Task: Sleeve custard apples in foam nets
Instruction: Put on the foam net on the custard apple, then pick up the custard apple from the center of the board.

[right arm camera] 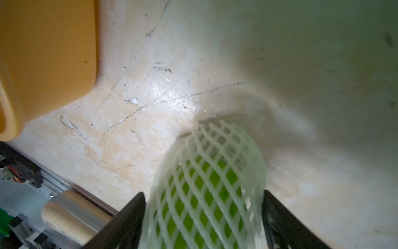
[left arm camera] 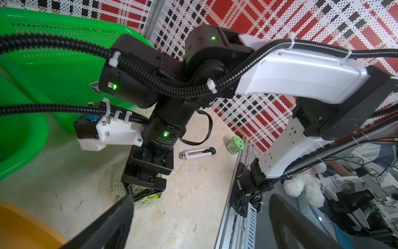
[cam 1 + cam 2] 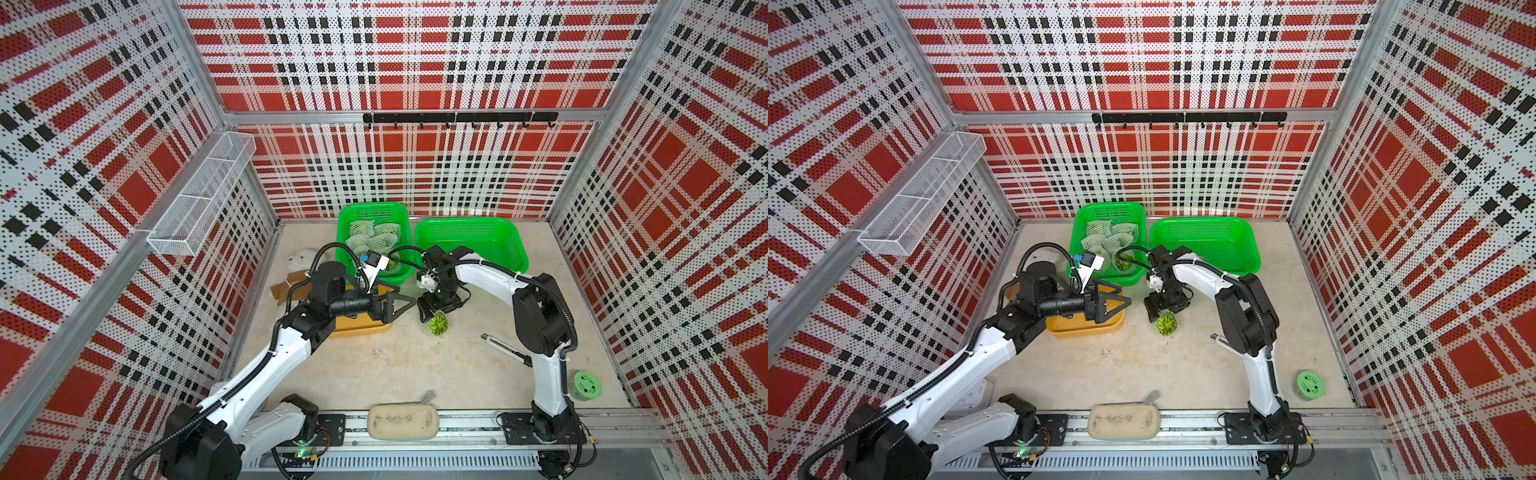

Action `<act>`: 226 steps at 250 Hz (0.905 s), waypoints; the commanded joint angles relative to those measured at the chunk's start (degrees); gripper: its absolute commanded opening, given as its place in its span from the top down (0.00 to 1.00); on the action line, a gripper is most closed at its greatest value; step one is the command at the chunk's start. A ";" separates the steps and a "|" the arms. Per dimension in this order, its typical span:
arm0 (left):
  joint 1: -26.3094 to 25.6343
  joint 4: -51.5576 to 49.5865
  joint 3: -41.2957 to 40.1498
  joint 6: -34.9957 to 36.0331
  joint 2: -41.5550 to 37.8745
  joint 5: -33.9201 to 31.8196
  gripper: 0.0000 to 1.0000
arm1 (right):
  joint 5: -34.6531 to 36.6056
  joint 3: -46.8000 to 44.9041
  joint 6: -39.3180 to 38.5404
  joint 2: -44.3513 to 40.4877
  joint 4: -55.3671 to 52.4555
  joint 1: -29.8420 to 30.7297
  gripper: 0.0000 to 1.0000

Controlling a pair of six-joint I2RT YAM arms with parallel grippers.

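Now L hand [image 2: 201,199] apart; R hand [image 1: 203,193] straddles netted apple [image 1: 207,166], grip unclear, near tray [image 1: 47,54].

Plaid perforated walls [image 3: 415,62], beige tabletop [image 3: 415,365]

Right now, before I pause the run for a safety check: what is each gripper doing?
Left gripper: open, empty.
Right gripper: jaws flank the custard apple in its foam net; clamped or loose cannot be told.

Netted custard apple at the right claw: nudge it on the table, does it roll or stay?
Probably rolls: the custard apple is round, on flat table. The foam net looks soft and open-meshed, so it likely cushions and adds friction, slowing the roll. Its empty tail end may flop.
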 commanded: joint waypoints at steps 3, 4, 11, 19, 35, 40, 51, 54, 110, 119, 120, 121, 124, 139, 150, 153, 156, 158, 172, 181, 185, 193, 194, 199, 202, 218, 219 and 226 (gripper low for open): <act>0.20 1.38 -0.52 -0.21 1.16 0.05 0.01 | -0.99 0.81 -1.59 -1.81 0.08 -0.54 0.10; 0.16 1.38 -0.52 -0.22 1.21 0.05 0.01 | -0.99 0.77 -1.58 -1.87 0.11 -0.54 0.10; 0.13 1.38 -0.44 -0.22 1.47 0.06 0.01 | -0.83 0.72 -1.48 -2.27 0.14 -0.62 0.10; 0.03 1.38 -0.36 -0.24 1.80 -0.03 0.01 | -0.47 0.57 -1.39 -2.73 0.10 -0.58 0.09; -0.22 1.32 -0.26 -0.30 2.46 -0.01 0.01 | -0.13 -0.34 -1.16 -4.06 0.57 -0.64 0.09; -0.39 1.30 -0.26 -0.30 2.66 -0.12 0.01 | -0.05 -0.64 -0.98 -4.59 0.73 -0.73 0.09; -0.89 1.30 -0.30 -0.22 3.14 -0.36 0.01 | 0.23 -1.64 -0.57 -5.87 1.32 -0.90 0.08; -0.99 1.30 -0.26 -0.12 3.25 -0.46 0.01 | 0.23 -1.99 -0.48 -6.25 1.55 -0.92 0.08; -2.48 0.57 -0.08 0.13 4.16 -1.25 0.01 | -1.13 -10.01 -1.14 -10.80 8.46 -0.97 0.02; -2.53 0.36 -0.04 0.23 4.25 -1.35 0.01 | -1.00 -11.26 -0.89 -11.28 9.93 -1.02 0.02; -2.53 0.39 0.03 0.23 4.25 -1.31 0.01 | -1.00 -11.42 -0.88 -11.31 10.00 -1.04 0.02; -2.57 0.36 0.06 0.22 4.25 -1.33 0.01 | -1.04 -11.54 -0.87 -11.33 10.17 -1.00 0.02; -2.67 0.23 0.07 0.22 4.25 -1.34 0.01 | -1.03 -11.75 -0.87 -11.45 10.38 -0.98 0.02; -3.02 -0.23 0.27 0.39 4.42 -1.57 0.01 | -1.10 -13.46 -0.65 -11.91 12.53 -0.89 0.01; -3.19 -0.62 0.42 0.58 4.58 -1.70 0.01 | -1.06 -14.89 -0.73 -12.43 14.47 -0.82 0.00; -3.14 -0.70 0.44 0.58 4.60 -1.70 0.01 | -0.81 -15.37 -0.77 -12.54 15.10 -0.77 0.00; -3.18 -0.79 0.51 0.65 4.60 -1.78 0.01 | -0.51 -15.82 -0.77 -12.75 15.79 -0.78 0.00; -3.19 -0.81 0.53 0.68 4.60 -1.79 0.01 | -0.37 -16.16 -0.78 -12.90 16.25 -0.79 0.00; -3.25 -1.14 0.62 0.82 4.60 -1.91 0.01 | 0.83 -17.82 -0.73 -13.24 18.84 -0.78 0.00; -3.27 -1.46 0.69 0.87 4.60 -2.04 0.01 | 2.06 -18.24 -0.86 -12.97 19.48 -0.64 0.00; -3.23 -1.66 0.77 0.91 4.60 -2.05 0.01 | 2.58 -18.46 -0.90 -12.94 19.90 -0.63 0.00; -3.25 -2.07 0.92 1.08 4.51 -2.05 0.01 | 3.58 -19.03 -1.04 -13.04 20.78 -0.60 0.01; -3.28 -2.10 0.95 1.09 4.51 -2.10 0.01 | 3.66 -19.09 -1.08 -13.02 20.87 -0.57 0.01; -3.28 -2.31 1.04 1.22 4.51 -2.14 0.01 | 3.89 -19.29 -1.13 -13.13 21.32 -0.55 0.02; -3.27 -2.41 1.14 1.25 4.46 -2.22 0.01 | 3.99 -19.39 -1.18 -13.15 21.61 -0.59 0.03; -3.36 -3.21 1.37 1.53 4.29 -2.55 0.01 | 4.24 -19.97 -1.17 -13.43 22.52 -0.59 0.10; -3.38 -3.29 1.39 1.58 4.27 -2.61 0.01 | 4.26 -20.00 -1.17 -13.48 22.53 -0.56 0.10; -3.43 -3.60 1.46 1.64 4.25 -2.83 0.01 | 4.30 -20.25 -1.20 -13.63 22.85 -0.59 0.15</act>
